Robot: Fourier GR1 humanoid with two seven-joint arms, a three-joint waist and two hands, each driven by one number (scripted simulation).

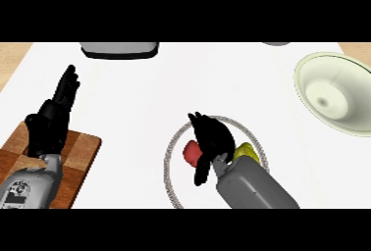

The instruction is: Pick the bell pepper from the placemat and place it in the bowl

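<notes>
R hand (216, 142) hangs over a round placemat (171, 162) w/ a ropy grey rim. Its fingers are straight, thumb spread wide, holding nothing. The smooth red bell pepper (191, 153) lies on the placemat, just left of the palm. A yellow piece (245, 152) is on the right. The counter (145, 98) is flat & white. A shiny pale bowl (355, 73) sits far right. L hand (54, 117) rests open over a wood board (80, 152), left.

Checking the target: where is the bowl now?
In the head view, the bowl sits upper right on the white counter, well apart from the placemat under the right hand.
</notes>
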